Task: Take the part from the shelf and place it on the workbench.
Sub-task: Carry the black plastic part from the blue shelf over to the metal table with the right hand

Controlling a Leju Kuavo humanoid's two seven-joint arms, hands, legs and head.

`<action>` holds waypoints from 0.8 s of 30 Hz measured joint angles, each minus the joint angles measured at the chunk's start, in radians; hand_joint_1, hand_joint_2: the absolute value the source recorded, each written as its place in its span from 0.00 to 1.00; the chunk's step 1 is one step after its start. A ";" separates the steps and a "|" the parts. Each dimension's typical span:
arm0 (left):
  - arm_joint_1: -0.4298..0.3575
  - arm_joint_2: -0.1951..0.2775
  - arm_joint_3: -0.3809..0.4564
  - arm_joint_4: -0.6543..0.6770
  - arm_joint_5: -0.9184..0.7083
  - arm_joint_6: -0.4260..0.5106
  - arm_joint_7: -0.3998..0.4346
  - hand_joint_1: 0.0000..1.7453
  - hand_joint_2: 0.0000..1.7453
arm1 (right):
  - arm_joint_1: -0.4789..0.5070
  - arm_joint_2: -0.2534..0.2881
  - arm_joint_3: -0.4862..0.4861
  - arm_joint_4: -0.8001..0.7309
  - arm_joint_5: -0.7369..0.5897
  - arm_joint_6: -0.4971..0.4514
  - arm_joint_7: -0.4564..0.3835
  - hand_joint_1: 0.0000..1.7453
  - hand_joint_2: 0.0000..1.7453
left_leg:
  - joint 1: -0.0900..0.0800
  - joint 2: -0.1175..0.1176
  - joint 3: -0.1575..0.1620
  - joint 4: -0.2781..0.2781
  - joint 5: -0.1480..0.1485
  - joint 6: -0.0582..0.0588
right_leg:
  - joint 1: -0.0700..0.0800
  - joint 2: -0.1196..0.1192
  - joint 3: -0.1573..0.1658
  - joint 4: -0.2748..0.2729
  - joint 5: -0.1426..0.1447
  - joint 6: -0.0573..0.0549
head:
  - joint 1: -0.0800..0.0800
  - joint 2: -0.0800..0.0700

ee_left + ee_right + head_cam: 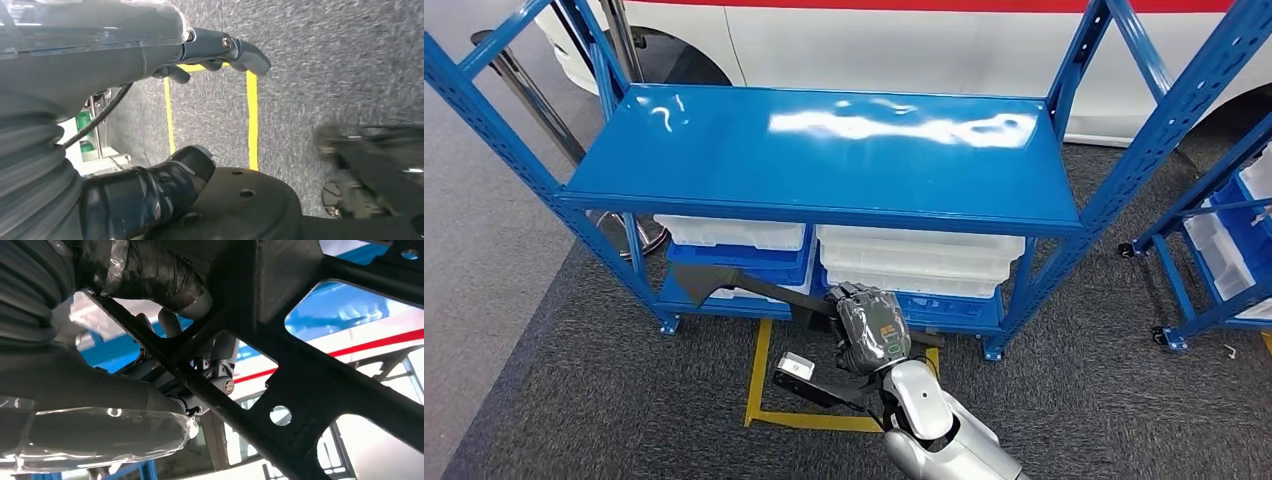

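The right hand (871, 330) grips the black bracket-like part (724, 283) in front of the blue shelf's (824, 150) lower front edge; its long axis runs left from the hand.

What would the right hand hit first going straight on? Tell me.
Probably the white vehicle behind the blue shelf; the right hand, holding the black part, points up at it. Depth is unclear.

- The right arm (944, 430) reaches forward from below, silver and bent at the wrist.
- The right hand (872, 328) grips a black part, fingers (170, 282) wrapped around a bar.
- The left hand (150, 45) hangs empty, fingers (240, 52) loosely apart.
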 joint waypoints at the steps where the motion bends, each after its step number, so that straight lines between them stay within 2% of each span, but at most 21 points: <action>1: 0.000 0.000 0.000 0.000 0.001 0.002 -0.001 0.00 1.00 | 0.007 0.001 -0.001 -0.005 -0.015 -0.011 -0.009 1.00 1.00 | 0.000 0.000 0.019 0.004 0.026 -0.001 | 0.000 -0.001 -0.017 0.004 0.010 0.002 | 0.000 0.000; 2: 0.000 0.000 0.000 0.000 0.002 0.003 -0.002 0.00 1.00 | 0.013 0.003 -0.003 -0.011 -0.034 -0.020 -0.020 1.00 1.00 | 0.001 0.000 0.053 -0.023 0.057 -0.002 | 0.000 -0.001 -0.034 0.009 0.020 0.004 | 0.000 0.000; 3: -0.001 0.000 0.000 0.000 0.004 0.005 -0.003 0.00 1.00 | 0.020 0.005 -0.006 -0.018 -0.058 -0.026 -0.034 1.00 1.00 | 0.001 -0.001 0.103 -0.081 0.074 -0.001 | -0.001 -0.001 -0.048 0.014 0.028 0.008 | 0.000 0.000; 5: -0.002 0.000 0.000 0.000 0.008 0.007 -0.005 0.00 1.00 | 0.032 0.012 -0.017 -0.037 -0.127 -0.032 -0.072 1.00 1.00 | -0.002 -0.003 0.204 -0.223 0.056 0.006 | 0.001 -0.001 -0.066 0.023 0.045 0.017 | 0.000 0.000; 6: -0.002 0.000 0.000 0.000 0.010 0.008 -0.006 0.00 1.00 | 0.037 0.016 -0.022 -0.046 -0.175 -0.030 -0.098 1.00 1.00 | -0.004 -0.005 0.232 -0.270 0.041 0.010 | 0.001 -0.001 -0.070 0.023 0.054 0.023 | 0.000 0.000; 7: -0.003 0.000 -0.001 0.000 0.012 0.008 -0.007 0.00 1.00 | 0.040 0.019 -0.027 -0.055 -0.227 -0.022 -0.126 1.00 1.00 | -0.007 -0.005 0.240 -0.292 0.035 0.014 | 0.001 -0.001 -0.072 0.021 0.064 0.028 | 0.000 0.000; 8: -0.003 -0.001 -0.001 0.000 0.013 0.008 -0.007 0.00 1.00 | 0.044 0.022 -0.031 -0.062 -0.283 -0.010 -0.155 1.00 1.00 | -0.005 -0.004 0.233 -0.295 0.044 0.021 | 0.002 -0.001 -0.075 0.017 0.074 0.034 | 0.000 0.000; 9: -0.004 -0.002 -0.002 0.000 0.013 0.008 -0.008 0.00 1.00 | 0.048 0.024 -0.037 -0.068 -0.345 0.008 -0.185 1.00 1.00 | -0.003 -0.002 0.225 -0.297 0.055 0.028 | 0.001 0.001 -0.080 0.018 0.071 0.040 | 0.001 0.000; 10: -0.005 -0.003 -0.002 0.000 0.014 0.008 -0.008 0.00 1.00 | 0.052 0.026 -0.043 -0.074 -0.410 0.032 -0.215 1.00 1.00 | -0.001 0.001 0.215 -0.300 0.068 0.037 | 0.002 0.003 -0.089 0.032 0.047 0.044 | 0.001 0.000; 11: -0.006 -0.004 -0.003 0.000 0.014 0.008 -0.008 0.00 1.00 | 0.056 0.026 -0.050 -0.079 -0.480 0.062 -0.246 1.00 1.00 | 0.001 0.004 0.203 -0.302 0.081 0.045 | 0.001 0.005 -0.100 0.063 0.005 0.048 | 0.002 0.000; 13: -0.007 -0.004 -0.007 0.000 0.012 0.008 -0.008 0.00 1.00 | 0.064 0.027 -0.067 -0.089 -0.630 0.132 -0.310 1.00 1.00 | -0.003 0.007 0.173 -0.297 0.104 0.055 | 0.000 0.007 -0.125 0.178 -0.099 0.053 | 0.002 0.000; 14: -0.008 -0.004 -0.010 0.000 0.011 0.008 -0.007 0.00 1.00 | 0.069 0.027 -0.075 -0.093 -0.702 0.167 -0.340 1.00 1.00 | -0.004 0.007 0.156 -0.293 0.115 0.056 | -0.001 0.007 -0.133 0.239 -0.126 0.054 | 0.001 0.000; 15: -0.010 -0.004 -0.013 0.000 0.010 0.008 -0.007 0.00 1.00 | 0.074 0.027 -0.083 -0.098 -0.761 0.195 -0.365 1.00 1.00 | -0.005 0.007 0.138 -0.288 0.124 0.056 | -0.001 0.007 -0.132 0.282 -0.129 0.054 | 0.001 0.000; 16: -0.012 -0.004 -0.017 0.000 0.009 0.007 -0.006 0.00 1.00 | 0.078 0.027 -0.091 -0.101 -0.800 0.214 -0.380 1.00 1.00 | -0.005 0.007 0.120 -0.281 0.133 0.055 | -0.001 0.007 -0.116 0.292 -0.111 0.053 | 0.001 0.000; 17: -0.014 -0.004 -0.021 0.000 0.009 0.007 -0.005 0.00 1.00 | 0.082 0.028 -0.098 -0.105 -0.826 0.227 -0.391 1.00 1.00 | -0.006 0.007 0.103 -0.275 0.141 0.054 | -0.001 0.007 -0.083 0.269 -0.083 0.051 | 0.001 0.000; 18: -0.015 -0.004 -0.023 0.000 0.009 0.007 -0.005 0.00 1.00 | 0.083 0.028 -0.104 -0.108 -0.836 0.233 -0.395 1.00 1.00 | -0.006 0.007 0.090 -0.270 0.148 0.051 | 0.000 0.007 -0.038 0.217 -0.062 0.046 | 0.001 0.000; 20: -0.018 -0.005 -0.025 0.000 0.009 0.007 -0.005 0.00 1.00 | 0.084 0.032 -0.114 -0.116 -0.847 0.239 -0.400 1.00 1.00 | -0.008 0.006 0.070 -0.264 0.162 0.043 | 0.005 0.009 0.056 0.081 -0.069 0.036 | 0.001 0.000; 21: -0.019 -0.005 -0.026 0.000 0.008 0.007 -0.005 0.00 1.00 | 0.083 0.034 -0.118 -0.120 -0.858 0.245 -0.405 1.00 1.00 | -0.008 0.007 0.066 -0.265 0.171 0.038 | 0.008 0.010 0.082 0.035 -0.078 0.032 | 0.001 0.000; 22: -0.020 -0.005 -0.026 0.000 0.006 0.007 -0.005 0.00 1.00 | 0.084 0.036 -0.122 -0.123 -0.874 0.255 -0.412 1.00 1.00 | -0.008 0.007 0.063 -0.269 0.181 0.032 | 0.012 0.011 0.092 0.009 -0.084 0.028 | 0.001 0.000; 24: -0.020 -0.005 -0.029 0.000 0.002 0.006 -0.004 0.00 1.00 | 0.085 0.036 -0.127 -0.127 -0.926 0.290 -0.432 1.00 1.00 | -0.007 0.006 0.057 -0.275 0.193 0.021 | 0.009 0.008 0.082 -0.004 -0.066 0.021 | 0.001 0.000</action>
